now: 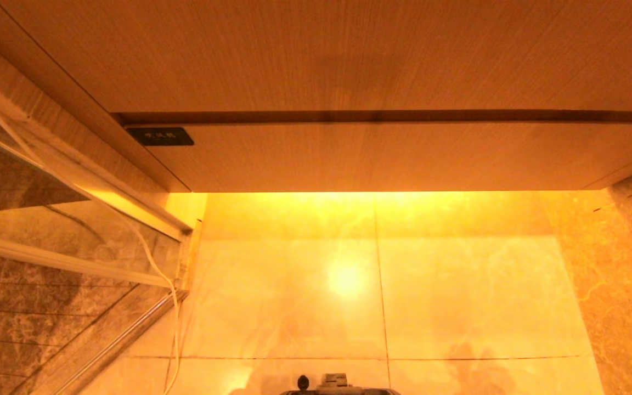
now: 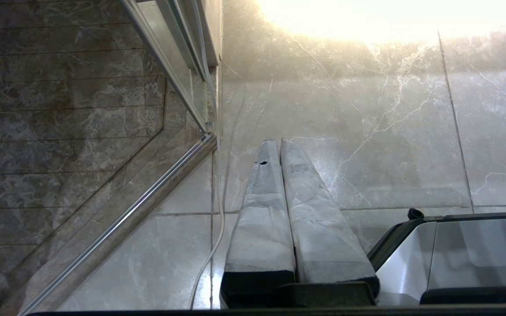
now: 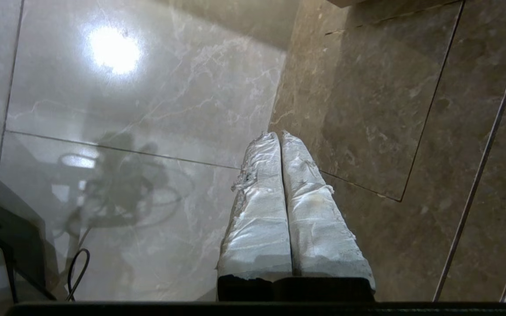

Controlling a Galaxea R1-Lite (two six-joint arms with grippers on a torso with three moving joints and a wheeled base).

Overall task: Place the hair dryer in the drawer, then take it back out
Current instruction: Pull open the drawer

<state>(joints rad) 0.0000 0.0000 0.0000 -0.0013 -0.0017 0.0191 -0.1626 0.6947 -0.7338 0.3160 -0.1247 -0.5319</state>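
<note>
The right claw [image 3: 280, 136] is pressed shut on nothing above the floor [image 3: 147, 96], likely staged for opening. The left claw [image 2: 279, 142] is likewise shut and empty, parked. The drawer [image 1: 382, 156] is closed under the counter [image 1: 321, 55]; no dryer is seen.

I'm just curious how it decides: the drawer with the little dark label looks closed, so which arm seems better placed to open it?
Probably right, narrowly. Both grippers are shut, empty and aimed at the floor: the left gripper beside the glass door, the right gripper over open tiles. The drawer is closed.
</note>
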